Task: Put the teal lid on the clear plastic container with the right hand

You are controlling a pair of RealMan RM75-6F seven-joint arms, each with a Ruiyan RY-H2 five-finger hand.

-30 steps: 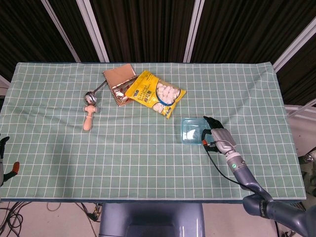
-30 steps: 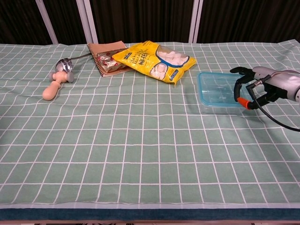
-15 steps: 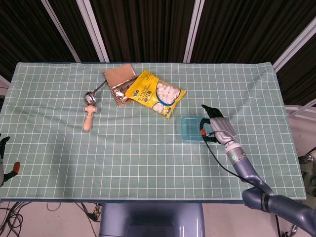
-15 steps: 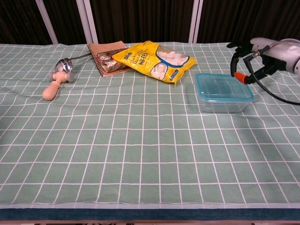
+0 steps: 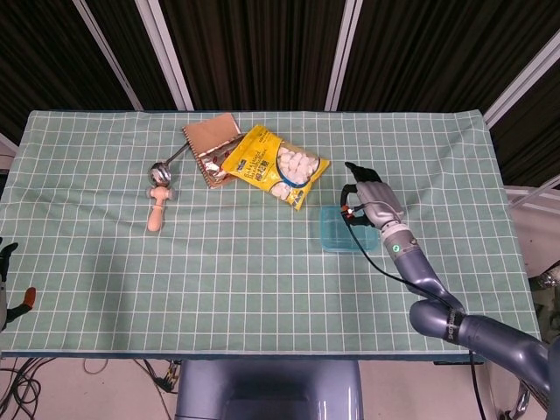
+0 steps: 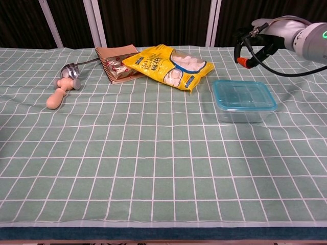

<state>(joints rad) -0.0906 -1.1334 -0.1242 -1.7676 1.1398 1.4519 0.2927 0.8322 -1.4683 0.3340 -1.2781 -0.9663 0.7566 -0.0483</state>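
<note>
The teal lid [image 6: 243, 94] lies flat on top of the clear plastic container [image 6: 242, 113], which stands on the checked cloth right of centre; the head view shows the lid [image 5: 339, 229] partly behind my right hand. That right hand [image 6: 258, 42] hangs in the air above and behind the container, holding nothing, fingers loosely apart. From the head view the right hand [image 5: 365, 200] overlaps the container's far right corner. At the far left edge of the head view only part of my left hand [image 5: 5, 262] shows, with an orange fingertip visible.
A yellow snack bag [image 6: 171, 66] lies behind and left of the container, overlapping a brown notebook [image 6: 115, 58]. A metal scoop and a wooden mallet lie at far left. Green checked cloth [image 6: 153, 168] covers the table.
My right hand let go of the lid, which now sits on the container, then rose and moved back and leftward away from it.
</note>
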